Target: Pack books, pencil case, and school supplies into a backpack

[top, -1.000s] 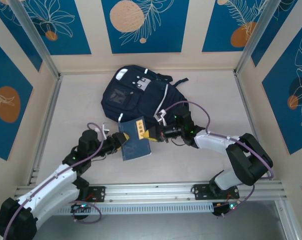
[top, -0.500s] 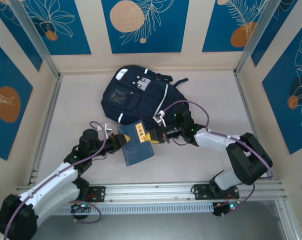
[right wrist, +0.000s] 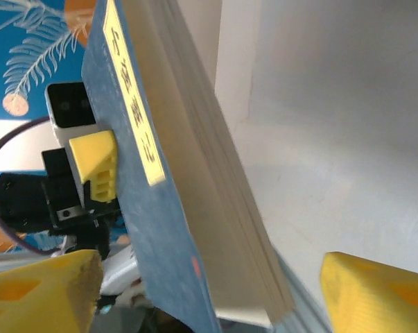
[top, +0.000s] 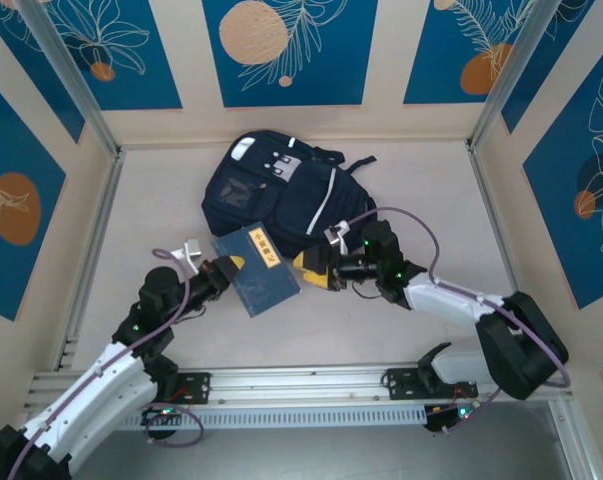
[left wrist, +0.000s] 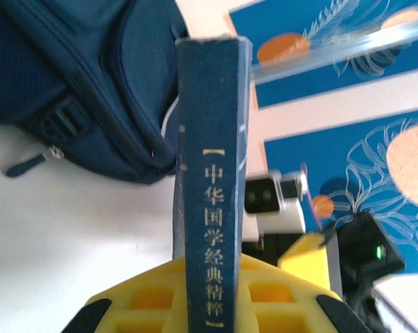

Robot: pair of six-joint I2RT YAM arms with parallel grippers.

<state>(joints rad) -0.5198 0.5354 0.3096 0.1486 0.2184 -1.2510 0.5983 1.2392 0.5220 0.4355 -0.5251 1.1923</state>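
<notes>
Left hand: grips thin navy blue book, yellow label, so I can feed the big navy fabric backpack.
Right hand: spread open beside it.

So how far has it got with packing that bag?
Done: nothing I can confirm. The backpack lies on the table and its inside is hidden.
In hand: the left gripper is clamped on a navy book, held at the backpack's near edge, while the right gripper stands open beside the book.
Left: that book has yet to go into the backpack.
</notes>
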